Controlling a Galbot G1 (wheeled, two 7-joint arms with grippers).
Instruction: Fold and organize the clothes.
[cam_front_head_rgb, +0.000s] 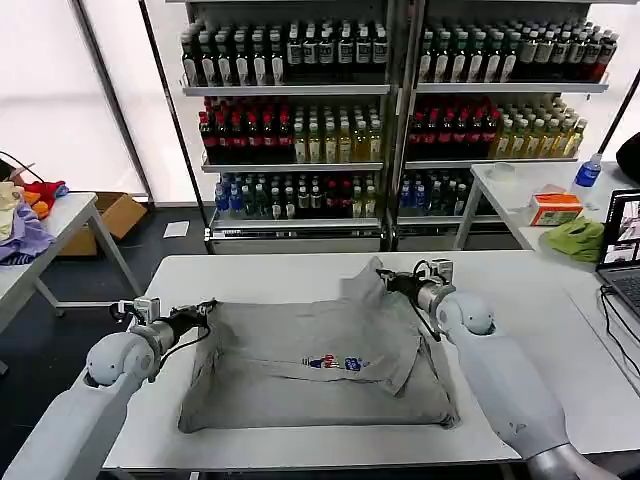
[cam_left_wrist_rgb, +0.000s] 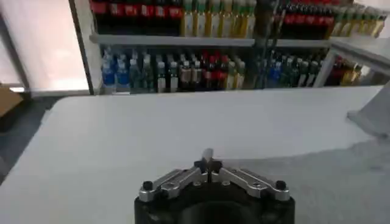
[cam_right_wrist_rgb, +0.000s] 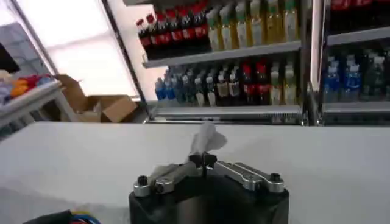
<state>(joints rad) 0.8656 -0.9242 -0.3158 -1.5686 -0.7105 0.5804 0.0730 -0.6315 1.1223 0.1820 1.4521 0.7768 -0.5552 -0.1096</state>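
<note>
Head view, grey shirt with small unreadable chest print, both grippers pinching corners

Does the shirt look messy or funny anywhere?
Yes. The grey shirt lies rumpled on the white table, one flap folded slantwise across its printed front. The right gripper pinches a far corner into a raised peak, and the left gripper is shut at the opposite edge.

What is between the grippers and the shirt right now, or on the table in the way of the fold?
Nothing visible. The left gripper and right gripper are already shut on the grey shirt's far corners, jaws closed on fabric. The white table around the shirt shows no obstacle.
</note>
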